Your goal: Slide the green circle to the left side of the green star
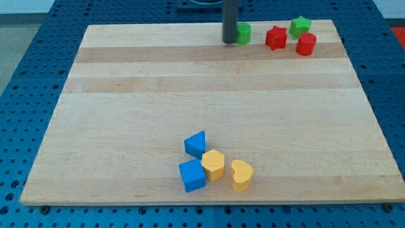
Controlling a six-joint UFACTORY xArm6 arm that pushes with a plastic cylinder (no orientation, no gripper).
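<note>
My tip (229,41) is down on the wooden board (126,114), near the view's top edge. It is a plain dark rod with nothing to open or close, so it holds nothing. It can only push. It sits right against the left side of the green circle (243,33), touching it or almost touching it. I cannot tell which, because the rod hides that edge of the block.

The green star (300,25) is farther to the view's right, close to the top corner of the board. A red star (275,37) sits between the green circle and the green star, a bit lower than the green star. A red block (306,44) with a rounded shape sits just below the green star.

I think the green circle is small, light and hard. It should slide easily on the smooth wood and will not bend or break. Because it is round, I think it may roll off to one side if I push off-centre. So I should push through its middle, from the left side, slowly. The red star is close to the path, so I may need to steer the circle above it.

Far away, near the view's bottom, lie a blue triangle (196,144), a blue cube (192,175), a yellow hexagon block (214,164) and a yellow heart (242,175). They are bunched together.
</note>
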